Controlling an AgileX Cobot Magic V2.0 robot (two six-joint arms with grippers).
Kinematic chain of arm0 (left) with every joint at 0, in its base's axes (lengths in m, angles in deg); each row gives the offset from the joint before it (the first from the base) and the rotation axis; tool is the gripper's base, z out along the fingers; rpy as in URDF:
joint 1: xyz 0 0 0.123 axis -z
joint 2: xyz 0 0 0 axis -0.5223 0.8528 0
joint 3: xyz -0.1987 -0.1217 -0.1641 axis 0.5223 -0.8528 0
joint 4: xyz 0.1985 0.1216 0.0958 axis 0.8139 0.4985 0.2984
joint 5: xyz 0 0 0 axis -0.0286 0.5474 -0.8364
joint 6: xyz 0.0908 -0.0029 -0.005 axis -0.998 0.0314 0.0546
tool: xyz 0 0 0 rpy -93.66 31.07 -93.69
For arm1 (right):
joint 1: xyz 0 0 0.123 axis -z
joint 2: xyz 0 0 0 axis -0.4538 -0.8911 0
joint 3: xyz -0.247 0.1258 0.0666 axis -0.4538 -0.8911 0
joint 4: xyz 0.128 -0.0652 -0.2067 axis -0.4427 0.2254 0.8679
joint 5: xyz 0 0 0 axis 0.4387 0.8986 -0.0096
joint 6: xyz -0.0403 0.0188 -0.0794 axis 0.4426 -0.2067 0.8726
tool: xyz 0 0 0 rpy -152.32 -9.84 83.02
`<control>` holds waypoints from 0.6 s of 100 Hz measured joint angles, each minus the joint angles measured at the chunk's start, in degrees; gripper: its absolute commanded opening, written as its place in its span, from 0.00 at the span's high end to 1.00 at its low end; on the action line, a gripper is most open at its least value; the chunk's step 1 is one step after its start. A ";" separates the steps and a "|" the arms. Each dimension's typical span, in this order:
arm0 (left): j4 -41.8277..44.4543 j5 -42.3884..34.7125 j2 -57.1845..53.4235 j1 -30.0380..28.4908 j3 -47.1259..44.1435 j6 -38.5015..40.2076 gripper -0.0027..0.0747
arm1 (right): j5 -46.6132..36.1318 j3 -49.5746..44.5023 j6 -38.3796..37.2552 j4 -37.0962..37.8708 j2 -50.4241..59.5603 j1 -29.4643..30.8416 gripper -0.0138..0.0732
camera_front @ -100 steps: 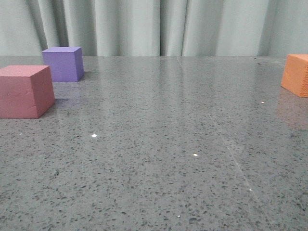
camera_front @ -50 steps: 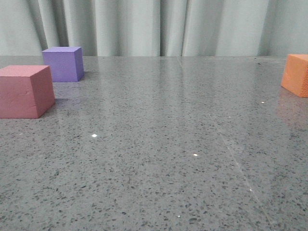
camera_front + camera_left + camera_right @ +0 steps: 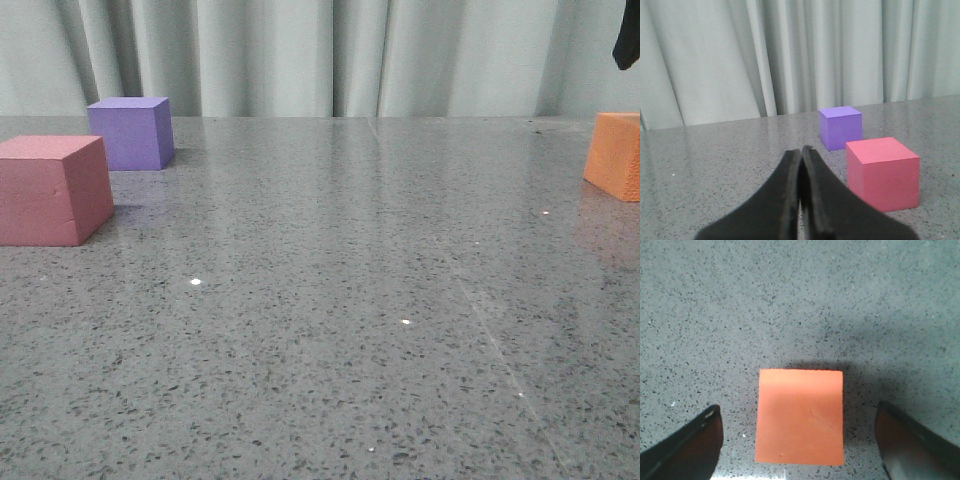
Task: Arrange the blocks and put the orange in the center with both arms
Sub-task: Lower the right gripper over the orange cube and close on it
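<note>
- Stretching from the near edge to the far edge, the grey speckled stone table [image 3: 330, 300] shows a broad bare span across its middle, with the three cubes out at its left and right sides.
- Hanging behind the far edge, the pale grey-green pleated curtain [image 3: 300, 55] closes off the whole back of the scene.
- Sitting at the left edge of the front view, the pinkish-red foam cube [image 3: 52, 190] is cut slightly by the frame; bare table lies to its right and in front of it.
- Standing just behind that cube and a little to its right, the purple foam cube [image 3: 131, 132] is near it but apart, close to the table's far edge.
- Resting at the far right, the orange foam cube [image 3: 615, 155] is cropped by the frame edge, well apart from the other two.
- Looking down from above, the right black gripper [image 3: 800, 440] has its fingers [image 3: 690, 442] spread wide, one on each side of the orange cube, with bare table showing between each finger and the cube.
- Pointing toward the two left cubes, the left black gripper [image 3: 800, 165] has its fingers pressed together with nothing between them, the pinkish-red cube near and to its right.
</note>
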 measured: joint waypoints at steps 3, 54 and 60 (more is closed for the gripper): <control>0.00 0.00 0.00 0.00 0.00 0.00 0.99 | 0.00 0.00 0.00 0.00 -0.35 0.00 0.13; 0.00 0.00 0.00 -0.09 0.00 0.00 0.99 | 0.09 0.00 0.09 -0.13 -8.74 0.00 0.13; 0.00 0.00 0.00 -0.09 0.00 0.00 0.99 | 0.09 0.00 0.09 -0.13 -9.95 0.00 0.15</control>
